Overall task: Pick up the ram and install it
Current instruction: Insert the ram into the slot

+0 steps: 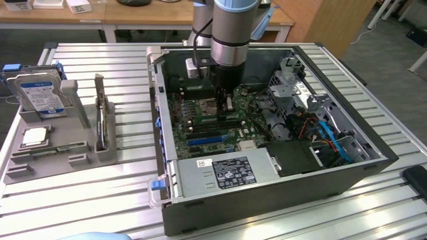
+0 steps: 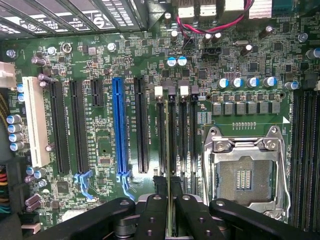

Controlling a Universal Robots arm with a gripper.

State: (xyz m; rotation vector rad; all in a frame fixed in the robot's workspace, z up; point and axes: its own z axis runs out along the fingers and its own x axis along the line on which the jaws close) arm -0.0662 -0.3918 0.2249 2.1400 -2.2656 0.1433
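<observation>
My gripper (image 1: 225, 111) hangs straight down inside the open computer case (image 1: 373, 165), low over the green motherboard (image 1: 200, 125). Its black fingers (image 2: 150, 210) are shut on the ram (image 2: 170, 207), seen edge-on as a thin strip between them. The ram (image 1: 229, 103) stands upright just above the motherboard. It lines up with one of the black memory slots (image 2: 171, 135) beside the empty processor socket (image 2: 245, 172). I cannot tell whether its lower edge touches the slot.
A grey holder (image 1: 60, 155) at the exterior view's left carries a hard drive (image 1: 41, 95) and a silver processor (image 1: 37, 136). In the case, the power supply (image 1: 227, 172), drive cage (image 1: 300, 90) and cables (image 1: 327, 135) crowd the board. A blue expansion slot (image 2: 119, 125) lies nearby.
</observation>
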